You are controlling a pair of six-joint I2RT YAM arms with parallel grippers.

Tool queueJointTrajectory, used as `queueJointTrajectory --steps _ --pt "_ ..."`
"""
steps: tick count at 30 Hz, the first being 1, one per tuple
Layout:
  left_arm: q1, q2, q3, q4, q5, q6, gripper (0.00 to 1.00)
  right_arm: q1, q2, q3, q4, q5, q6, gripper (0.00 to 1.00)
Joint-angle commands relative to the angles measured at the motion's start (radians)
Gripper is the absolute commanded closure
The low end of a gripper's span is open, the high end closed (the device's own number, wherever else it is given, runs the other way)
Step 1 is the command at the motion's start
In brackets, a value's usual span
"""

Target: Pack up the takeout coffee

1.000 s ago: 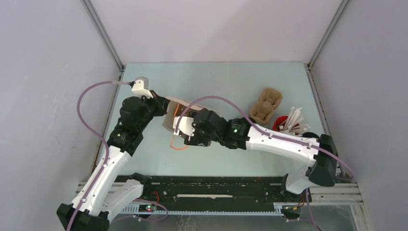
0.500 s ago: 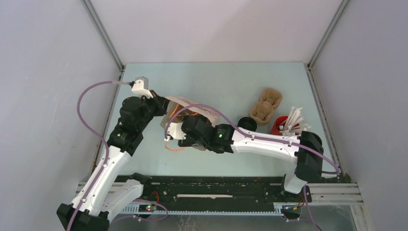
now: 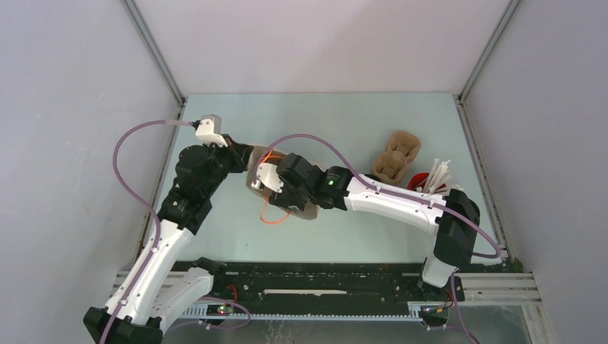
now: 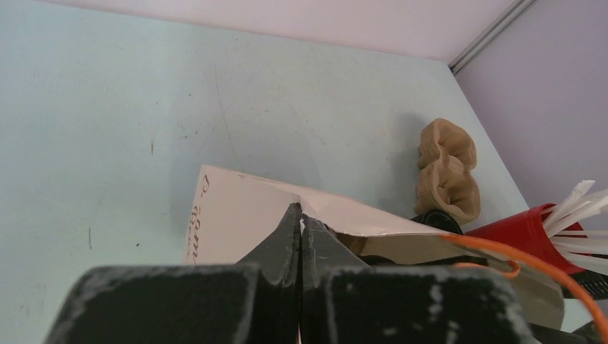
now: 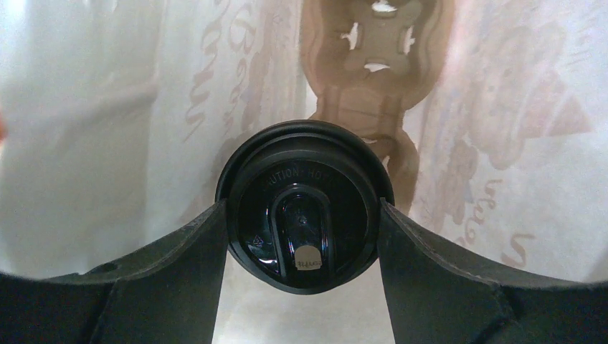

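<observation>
The takeout coffee point(image 5: 305, 204) is a black cup with a black lid, gripped between my right gripper's point(image 5: 305, 215) two fingers point(image 5: 186, 251). The cup and fingers are inside the paper bag point(image 5: 143, 107), whose printed white walls surround them. In the top view the right gripper point(image 3: 279, 185) reaches into the bag point(image 3: 252, 175) at mid-table, and the cup is hidden there. My left gripper point(image 4: 301, 215) is shut on the bag's upper edge point(image 4: 236, 215) and holds the mouth up; it also shows in the top view point(image 3: 244, 156).
The brown pulp cup carrier point(image 3: 396, 159) and the red cup of white sticks point(image 3: 430, 183) stand at the right. Both also show in the left wrist view, the carrier point(image 4: 448, 168) and the red cup point(image 4: 530, 229). An orange bag handle point(image 3: 271, 215) sticks out from the bag.
My right gripper has swung left, then back and into the bag mouth with the black cup. The bag has shifted a little. The left gripper has kept its hold.
</observation>
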Motion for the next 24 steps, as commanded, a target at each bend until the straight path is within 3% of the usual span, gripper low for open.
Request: queueJointTrajectory --steps 1,7,13,24 --pt "-0.004 -0.043 0.014 0.098 0.043 0.041 1.0 0.009 -0.002 0.011 0.01 0.017 0.08 0.75" --pt "-0.061 -0.064 -0.01 0.118 0.014 0.089 1.0 0.082 -0.084 -0.123 0.223 0.189 0.063 0.75" --pt "-0.107 -0.108 -0.068 0.022 0.014 0.077 1.0 0.122 -0.059 -0.135 0.237 0.283 0.042 0.76" --pt "-0.109 -0.244 -0.207 -0.068 0.051 0.022 1.0 0.147 -0.072 -0.154 0.231 0.312 0.005 0.76"
